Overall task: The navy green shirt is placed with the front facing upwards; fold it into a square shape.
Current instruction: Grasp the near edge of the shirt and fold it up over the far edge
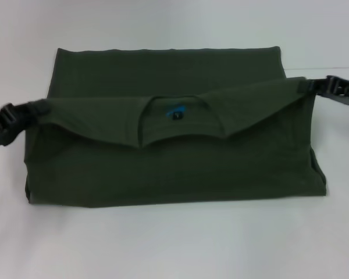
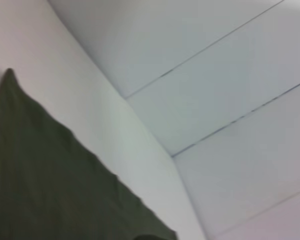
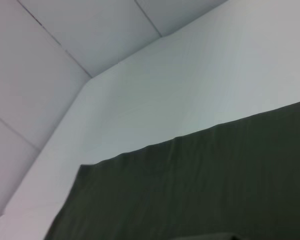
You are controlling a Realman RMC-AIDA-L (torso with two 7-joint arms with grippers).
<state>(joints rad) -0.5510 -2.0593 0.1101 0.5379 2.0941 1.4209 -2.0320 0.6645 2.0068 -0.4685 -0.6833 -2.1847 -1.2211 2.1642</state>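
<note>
So the navy green shirt (image 1: 174, 168) sits mid-worktop (image 1: 174, 244), collar edge lifted and folded over. Left hand (image 1: 38, 109) and right hand (image 1: 307, 86) each pinch a corner of that raised fold.

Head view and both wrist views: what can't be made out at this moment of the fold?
- Left pincer, head view: tips buried in the shirt edge, blurred.
- Right pincer: same, cloth covers the tips.
- "FREE!" print: none shows, folded under.
- Blue label: too small to read.
- Wrist views: no fingers in frame.
</note>
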